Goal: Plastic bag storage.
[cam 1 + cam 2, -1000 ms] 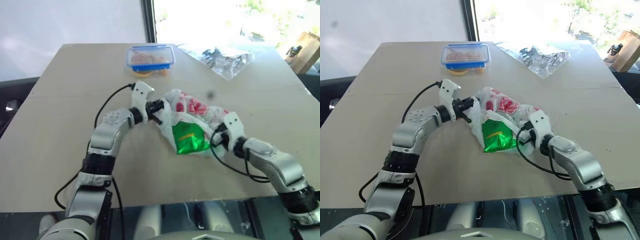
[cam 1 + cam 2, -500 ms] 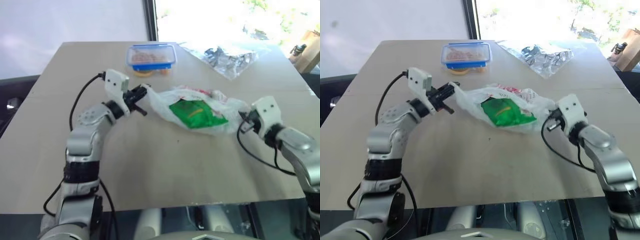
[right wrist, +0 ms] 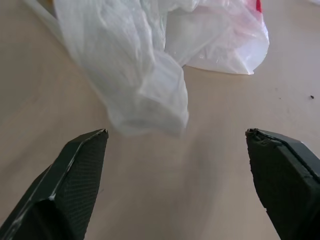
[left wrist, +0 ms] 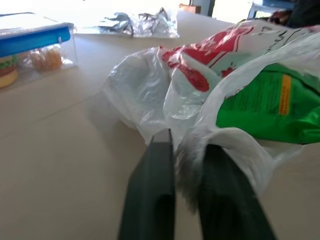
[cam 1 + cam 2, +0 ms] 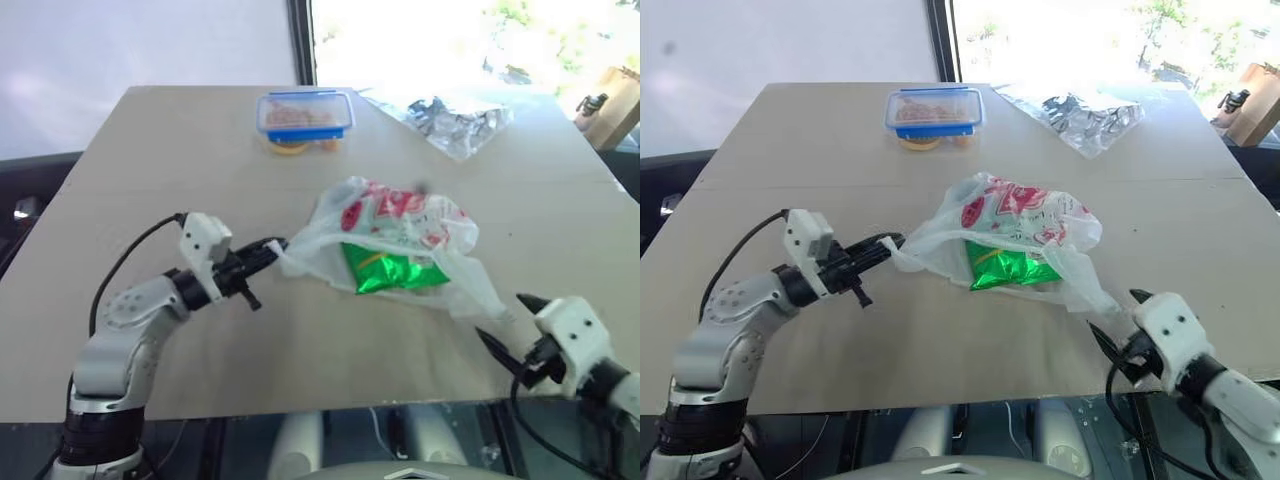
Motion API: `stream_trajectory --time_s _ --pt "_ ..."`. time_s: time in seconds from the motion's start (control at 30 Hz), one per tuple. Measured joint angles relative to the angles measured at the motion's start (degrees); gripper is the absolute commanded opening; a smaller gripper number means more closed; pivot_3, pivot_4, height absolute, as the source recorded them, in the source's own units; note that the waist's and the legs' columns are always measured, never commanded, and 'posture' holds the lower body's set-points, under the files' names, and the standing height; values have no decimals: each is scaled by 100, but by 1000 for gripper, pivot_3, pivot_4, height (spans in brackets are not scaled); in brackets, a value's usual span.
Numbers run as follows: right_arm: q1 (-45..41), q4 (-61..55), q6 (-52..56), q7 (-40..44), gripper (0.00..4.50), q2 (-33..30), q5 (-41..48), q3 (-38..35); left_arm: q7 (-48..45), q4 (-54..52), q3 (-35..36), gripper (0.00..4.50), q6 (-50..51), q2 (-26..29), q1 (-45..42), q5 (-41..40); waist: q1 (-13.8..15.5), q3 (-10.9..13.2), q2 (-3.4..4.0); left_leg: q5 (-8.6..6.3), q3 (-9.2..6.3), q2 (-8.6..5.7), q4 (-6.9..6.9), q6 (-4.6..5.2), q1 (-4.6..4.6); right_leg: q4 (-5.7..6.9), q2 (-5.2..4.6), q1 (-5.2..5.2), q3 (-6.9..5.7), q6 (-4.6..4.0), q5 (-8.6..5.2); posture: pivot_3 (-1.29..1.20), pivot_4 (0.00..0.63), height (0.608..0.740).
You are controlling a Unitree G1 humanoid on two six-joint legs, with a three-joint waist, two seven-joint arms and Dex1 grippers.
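plastic bag [image 5: 395, 215], red lettering unreadable

Light source: strong daylight through the window [image 5: 450, 40] behind the table [image 5: 150, 160].
Glare: window blown out to white; far table edge washed.
Shadows: soft, short.
Blur: left wrist view's fingers [image 4: 150, 200] out of focus, perhaps too close.

Silver-grey jointed arms, white wrist blocks, looping black cables, black two-finger left hand [image 5: 262, 247], right hand [image 5: 502, 322].
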Motion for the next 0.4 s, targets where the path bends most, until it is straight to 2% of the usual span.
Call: stream_trajectory --time_s 0.13,0.23,0.4 --pt "739 -187 -185 556 4500 49 437 -744 -212 254 330 3551 -118 333 530 43 -17 -4 -1 -3 3 2 -12 0 -1 -9 2 -5 4 -3 -2 0 150 740" --pt "1187 109 -451 997 4500 73 434 -1305 -405 610 620 3551 -203 577 1145 166 -9 -4 -4 -8 8 10 -14 6 -3 -15 -2 -6 6 -7 -5 0 150 740" --pt "1135 981 -739 1592 4500 -71 608 -2018 -659 830 1119 3551 -270 740 1858 153 3 -9 -13 -9 16 16 -11 6 0 -18 -50 -10 8 -27 -16 0 150 740"
